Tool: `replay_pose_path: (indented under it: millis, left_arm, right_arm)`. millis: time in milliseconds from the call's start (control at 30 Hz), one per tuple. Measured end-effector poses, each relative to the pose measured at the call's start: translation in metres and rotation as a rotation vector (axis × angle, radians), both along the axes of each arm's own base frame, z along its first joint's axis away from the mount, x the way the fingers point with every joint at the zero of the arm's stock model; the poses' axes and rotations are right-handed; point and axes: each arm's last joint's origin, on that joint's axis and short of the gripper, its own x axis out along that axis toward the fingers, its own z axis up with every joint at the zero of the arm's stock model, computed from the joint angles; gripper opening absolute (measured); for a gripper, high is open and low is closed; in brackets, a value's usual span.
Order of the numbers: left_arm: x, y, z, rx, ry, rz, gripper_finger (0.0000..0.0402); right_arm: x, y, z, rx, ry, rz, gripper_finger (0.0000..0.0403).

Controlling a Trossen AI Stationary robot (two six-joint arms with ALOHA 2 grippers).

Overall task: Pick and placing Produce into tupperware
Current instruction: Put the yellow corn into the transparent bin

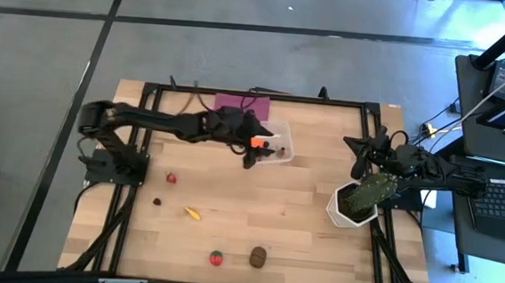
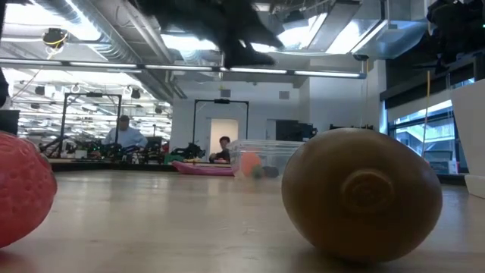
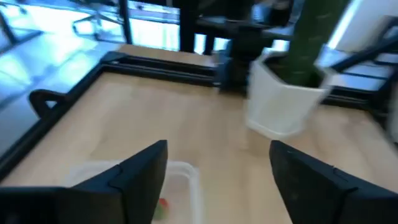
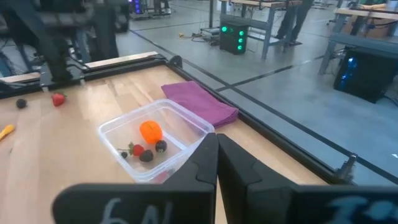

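The left end effector point(image 1: 253, 153) is held over the near rim of the clear square tupperware point(image 1: 285, 151), its fingers point(image 3: 140, 171) spread apart with nothing seen between them. Directly beneath and just beyond it, inside the tupperware point(image 4: 186, 134), an orange ball point(image 4: 150, 131) is seen with a small red piece point(image 4: 137, 150) and three dark round bits point(image 4: 160, 146) beside it. Just behind the left end effector, a flat purple cloth point(image 1: 240, 102) is laid on the worktop point(image 1: 300, 225), touching or nearly touching the container's far side.

Farther from the left end effector, toward the arm's base, a small red piece point(image 1: 171, 178) and a tiny dark bit point(image 1: 156, 202) are left on the bare wood. A yellow banana point(image 1: 193, 214) is found a little farther out. Well apart from the container, near the worktop's front edge, a green-topped strawberry point(image 1: 216, 258) and a brown oval lump point(image 1: 258, 257) are set just beside each other; in the low view the lump point(image 2: 362, 195) is shown large and close.

The right end effector point(image 1: 356, 150) is parked at the right side of the worktop, fingers point(image 4: 200, 165) pressed together and empty. Just beside it, a green cactus-like plant point(image 1: 372, 190) is stood upright in a white pot point(image 1: 344, 215).

Seated people point(image 2: 125, 135) are visible in the room beyond the worktop.
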Motion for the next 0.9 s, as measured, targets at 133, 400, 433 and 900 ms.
replay_pose_path:
  millis: [133,400,433,900]
  left_arm:
    - [-0.035,-0.015,0.027,-0.015,0.090,-0.047,0.0290]
    - [-0.103,-0.065,0.031,0.022,0.499,-0.123,0.0279]
    - [-0.108,-0.073,0.028,0.017,0.554,-0.121,0.0277]
    - [-0.118,-0.163,-0.027,0.183,0.949,-0.240,0.0260]
  right_arm:
    - [0.000,0.000,0.000,0.000,0.000,0.004,0.0009]
    - [0.000,0.000,0.000,-0.001,0.000,0.005,0.0009]
    - [0.000,0.000,0.000,-0.001,0.000,0.005,0.0009]
    - [0.000,0.000,0.000,0.001,-0.002,0.003,0.0009]
